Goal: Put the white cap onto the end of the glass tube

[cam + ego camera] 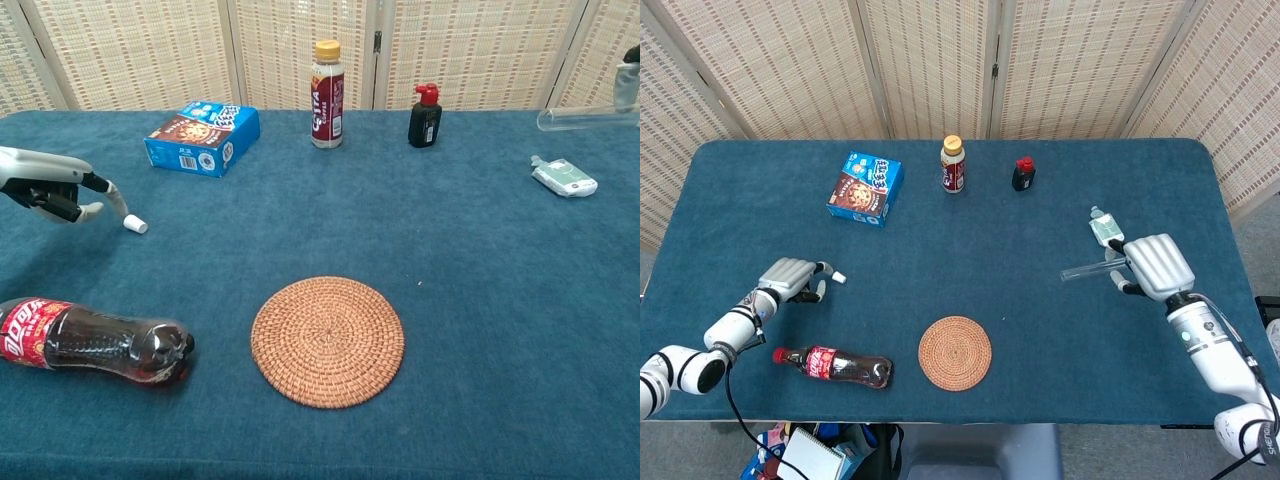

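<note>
at the table's left, the white cap [841,277] lies at the left hand's [790,279] three o'clock, fingertip touching, unheld; the right hand [1155,265], well apart, holds the glass tube [1085,270], axis toward nine o'clock.

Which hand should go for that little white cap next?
The left hand. Its fingertips already sit right beside the white cap, though a grip isn't clear. The right hand is across the table, already holding the glass tube, so it looks better suited to presenting the tube's end.
</note>
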